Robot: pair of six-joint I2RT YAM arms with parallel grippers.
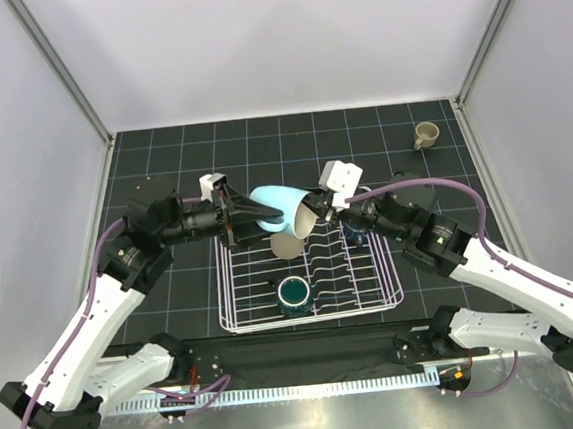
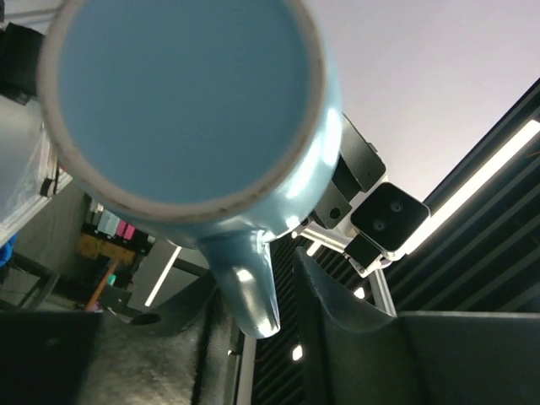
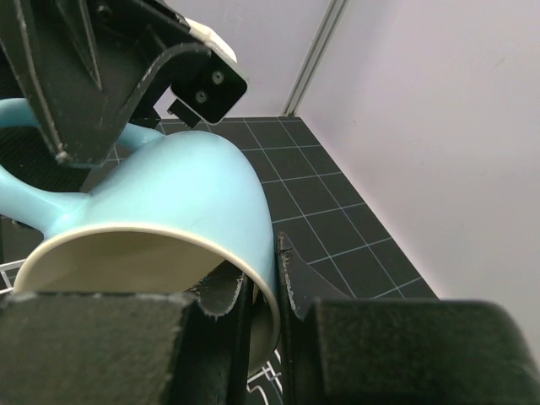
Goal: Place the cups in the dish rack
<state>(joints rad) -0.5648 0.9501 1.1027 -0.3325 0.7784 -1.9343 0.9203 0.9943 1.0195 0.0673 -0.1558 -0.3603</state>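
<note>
A light blue mug [image 1: 278,205] hangs on its side above the white wire dish rack [image 1: 238,294], between both grippers. My right gripper [image 1: 316,212] is shut on its rim, one finger inside and one outside, as the right wrist view [image 3: 263,274] shows on the mug [image 3: 177,186]. My left gripper [image 1: 251,215] is at the mug's handle [image 2: 249,287]. In the left wrist view the handle sits between the fingers [image 2: 337,337] with a gap on one side, below the mug's base [image 2: 186,101]. A beige cup [image 1: 287,245] and a dark teal mug [image 1: 294,292] sit in the rack.
A small tan mug [image 1: 425,135] stands on the black gridded mat at the far right. A darker blue cup [image 1: 356,230] shows partly under my right wrist at the rack's right side. White walls enclose the table on three sides.
</note>
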